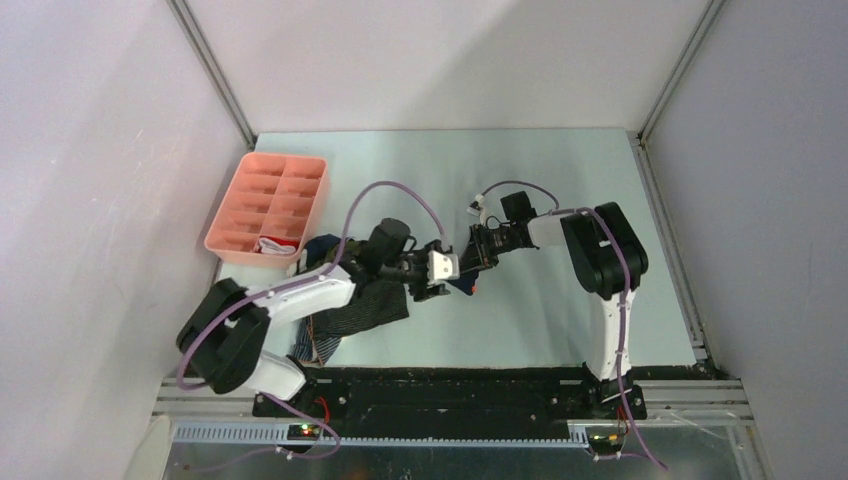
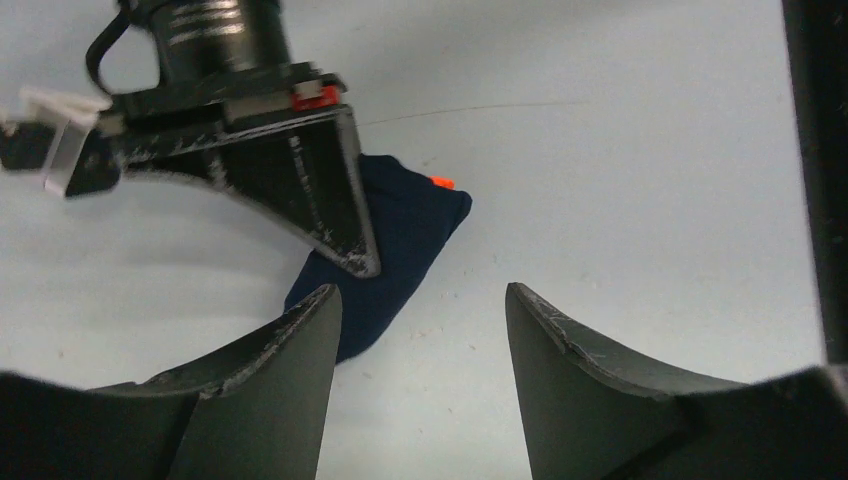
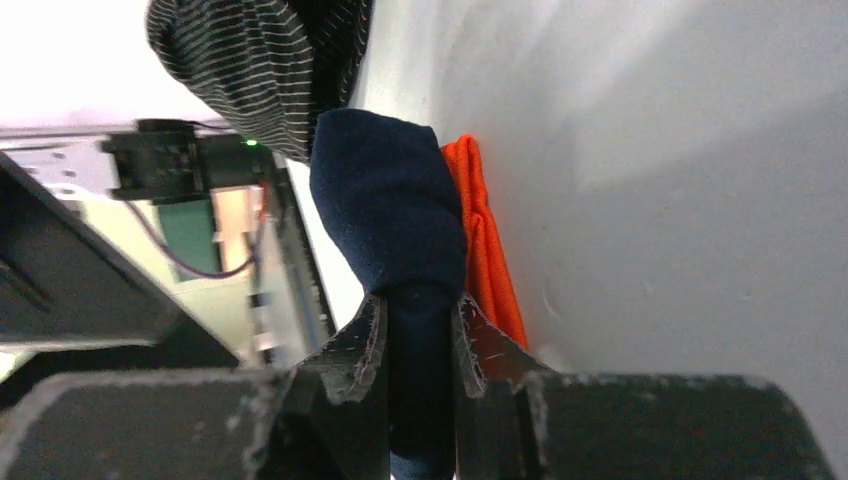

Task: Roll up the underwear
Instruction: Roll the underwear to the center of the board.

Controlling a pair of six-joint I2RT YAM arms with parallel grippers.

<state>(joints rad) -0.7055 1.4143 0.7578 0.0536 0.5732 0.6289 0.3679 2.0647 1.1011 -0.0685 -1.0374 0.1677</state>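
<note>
Nearest the arm bases, a heap of dark briefs [image 1: 365,310] lies on the table [image 1: 520,180] under the left arm, and a dark grey striped brief [image 3: 250,60] from it shows at the top of the right wrist view. Just beyond the heap, toward the middle of the table, the two grippers meet tip to tip over a navy brief [image 2: 400,250]. The left gripper [image 2: 420,300] stands with its jaws spread wide and holds nothing. Bare table fills most of the gap between its fingers [image 2: 290,350], and only the near corner of the navy cloth lies by the tip of the finger on the left of its own wrist view. Whether that finger touches the cloth I cannot tell. The right gripper [image 3: 418,325] comes in from the opposite side with its jaws drawn narrow and pinched on a fold of the navy brief, so that the cloth bulges out as a rounded wad just past the fingertips. An orange band [image 3: 485,250] of the same brief runs along one side of that wad, next to the table surface. Farther off, at the far left of the table, sits the pink tray [image 1: 270,190], well apart from both grippers. A red and white brief [image 1: 278,244] lies in one of its nearest compartments.
</note>
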